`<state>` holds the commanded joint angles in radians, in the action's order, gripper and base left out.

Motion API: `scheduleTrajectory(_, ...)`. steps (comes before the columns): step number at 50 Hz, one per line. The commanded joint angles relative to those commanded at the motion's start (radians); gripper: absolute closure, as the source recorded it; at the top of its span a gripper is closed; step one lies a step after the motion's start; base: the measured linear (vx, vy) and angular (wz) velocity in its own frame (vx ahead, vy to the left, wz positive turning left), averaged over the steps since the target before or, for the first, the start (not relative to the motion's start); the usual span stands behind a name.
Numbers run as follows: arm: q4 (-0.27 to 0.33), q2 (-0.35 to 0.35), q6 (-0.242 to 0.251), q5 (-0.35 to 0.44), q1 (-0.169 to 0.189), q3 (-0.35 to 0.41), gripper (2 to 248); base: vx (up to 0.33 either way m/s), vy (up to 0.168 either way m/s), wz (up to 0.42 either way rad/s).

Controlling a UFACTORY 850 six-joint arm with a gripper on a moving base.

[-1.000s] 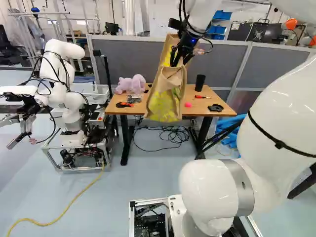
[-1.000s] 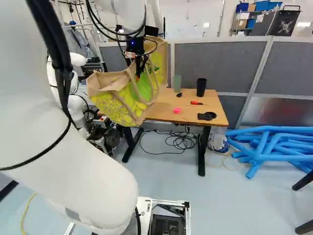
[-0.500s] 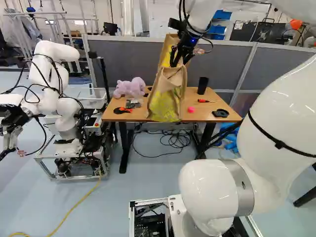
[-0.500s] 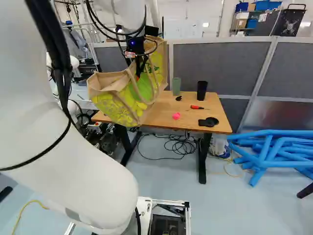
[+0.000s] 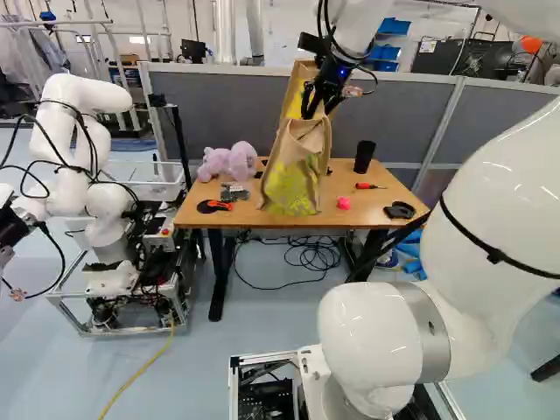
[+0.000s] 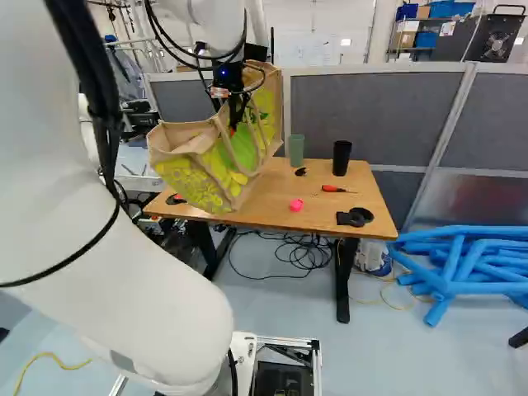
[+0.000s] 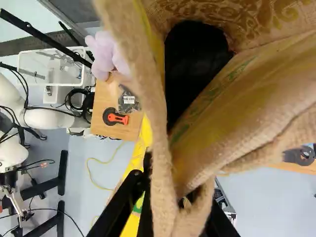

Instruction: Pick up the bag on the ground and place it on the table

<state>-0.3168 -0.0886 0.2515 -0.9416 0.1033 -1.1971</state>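
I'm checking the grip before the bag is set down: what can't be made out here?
- Pads of the gripper: wrist view, hidden by the bag's rim.
- Bag's depths: wrist view, lost in darkness.
- Table behind the bag: left base view, covered by it.
- Gap from bag to table: base views, angle hides it.
- Part of the arm: left base view, cut off by the top edge.

A gap separates 2 cups (image 6: 341,158) on the table (image 6: 268,206).

In the left base view, the counter (image 5: 369,208) has a plush toy (image 5: 241,160) at ten o'clock, a tumbler (image 5: 365,157) at two.
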Motion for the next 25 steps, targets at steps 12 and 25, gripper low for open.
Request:
scheduleTrajectory(12, 0.000, 0.000, 0.000, 0.000, 0.000, 0.000, 229, 0.087, 0.002, -0.006)
scheduleTrajectory(25, 0.000, 0.000, 0.000, 0.000, 0.000, 0.000, 229, 0.023, -0.001, -0.003)
